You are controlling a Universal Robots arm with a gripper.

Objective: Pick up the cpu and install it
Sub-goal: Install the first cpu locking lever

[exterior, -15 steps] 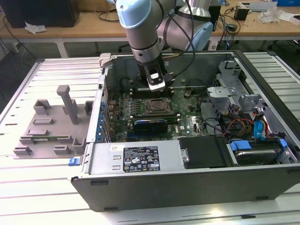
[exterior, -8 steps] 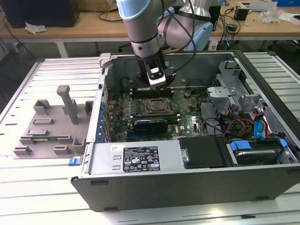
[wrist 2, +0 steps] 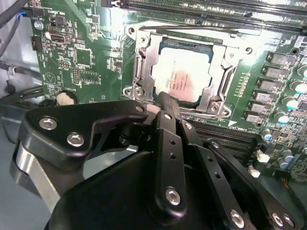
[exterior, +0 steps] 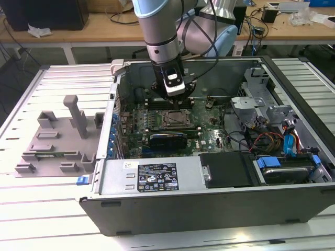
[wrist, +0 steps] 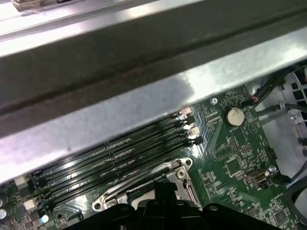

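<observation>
The cpu [wrist 2: 184,76] lies flat inside the metal socket frame [wrist 2: 138,62] on the green motherboard [wrist 2: 91,57], its pale silver top facing up. My gripper [wrist 2: 164,101] hovers just off the socket's edge, its black fingers drawn together with nothing between them. In the exterior view the gripper [exterior: 176,100] hangs inside the open computer case, a little above and behind the socket [exterior: 175,119]. The first wrist view shows the socket frame's corner [wrist: 180,172] and the gripper's dark tip [wrist: 162,190] beside it.
Memory slots [wrist: 115,158] run along one side of the socket. The case's metal wall [wrist: 144,96] is close by. A drive cage [exterior: 256,99] and cables [exterior: 267,138] fill the exterior view's right. A grey plastic tray [exterior: 57,138] sits outside the case at the left.
</observation>
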